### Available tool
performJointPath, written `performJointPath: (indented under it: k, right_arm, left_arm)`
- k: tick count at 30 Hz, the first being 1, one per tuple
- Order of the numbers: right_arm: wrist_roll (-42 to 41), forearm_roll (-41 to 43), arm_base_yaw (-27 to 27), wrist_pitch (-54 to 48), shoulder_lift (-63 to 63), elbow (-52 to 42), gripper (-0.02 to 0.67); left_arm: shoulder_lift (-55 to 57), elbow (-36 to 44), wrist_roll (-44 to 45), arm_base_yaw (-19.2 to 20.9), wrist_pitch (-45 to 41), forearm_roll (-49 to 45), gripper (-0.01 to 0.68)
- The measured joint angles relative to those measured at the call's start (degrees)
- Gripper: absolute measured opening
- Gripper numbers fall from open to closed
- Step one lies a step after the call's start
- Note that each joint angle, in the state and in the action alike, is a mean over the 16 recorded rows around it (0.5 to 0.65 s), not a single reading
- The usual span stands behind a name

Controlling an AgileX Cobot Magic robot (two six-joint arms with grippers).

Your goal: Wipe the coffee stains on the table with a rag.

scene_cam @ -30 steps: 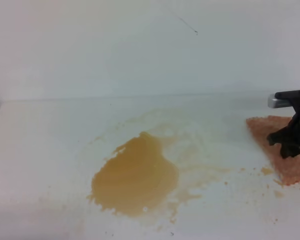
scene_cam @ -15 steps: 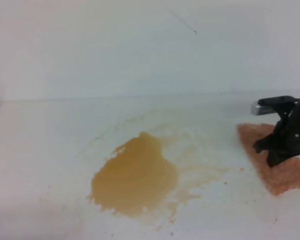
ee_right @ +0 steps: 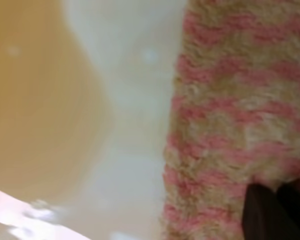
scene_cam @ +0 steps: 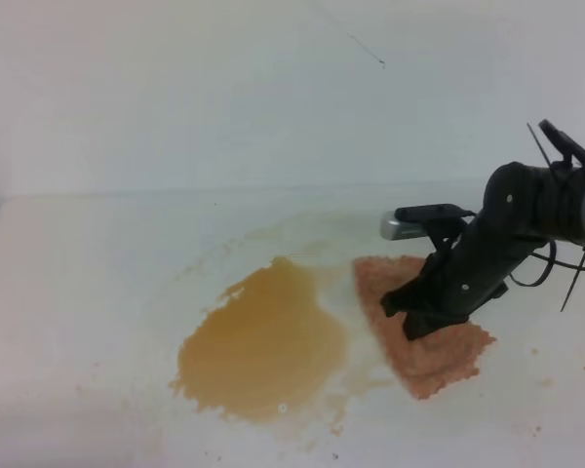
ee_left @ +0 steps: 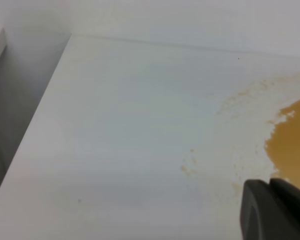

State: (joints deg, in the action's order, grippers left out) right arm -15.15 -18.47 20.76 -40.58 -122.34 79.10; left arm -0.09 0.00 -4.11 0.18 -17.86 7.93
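The coffee stains (scene_cam: 263, 341) form a yellowish-brown puddle on the white table (scene_cam: 78, 292), with pale smears behind and to the right. The orange-pink rag (scene_cam: 434, 356) lies flat just right of the puddle, its left edge close to the liquid. My right gripper (scene_cam: 419, 317) presses down into the rag's middle, shut on the cloth. The right wrist view shows the nubbly rag (ee_right: 230, 100) beside the puddle (ee_right: 40, 100), with the dark fingers (ee_right: 275, 210) at the lower right. In the left wrist view, only a dark part of the left gripper (ee_left: 271, 187) shows, near the puddle's edge (ee_left: 292, 145).
A plain white wall (scene_cam: 273, 97) rises behind the table's back edge. The table's left edge (ee_left: 35, 125) drops off in the left wrist view. Small tan specks (ee_left: 189, 165) dot the surface left of the puddle. Black cables (scene_cam: 570, 263) hang off the right arm.
My right gripper has dragged the rag leftward from the table's far right, up to the right side of the puddle. The puddle itself looks unchanged.
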Motion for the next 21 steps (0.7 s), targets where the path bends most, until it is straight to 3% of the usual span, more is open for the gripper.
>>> performJointPath:
  k: [10,21]
  right_arm:
    - [-0.56,-6.29,4.87,1.35,-3.17,2.44,0.011]
    - [-0.28,-8.38,8.79,-2.92,-7.25,11.05,0.011]
  left_arm:
    - [-0.18,0.0,0.0,0.0,0.0,0.0,-0.002]
    - [-0.83,0.0,0.0,0.02,0.0,0.0,-0.002]
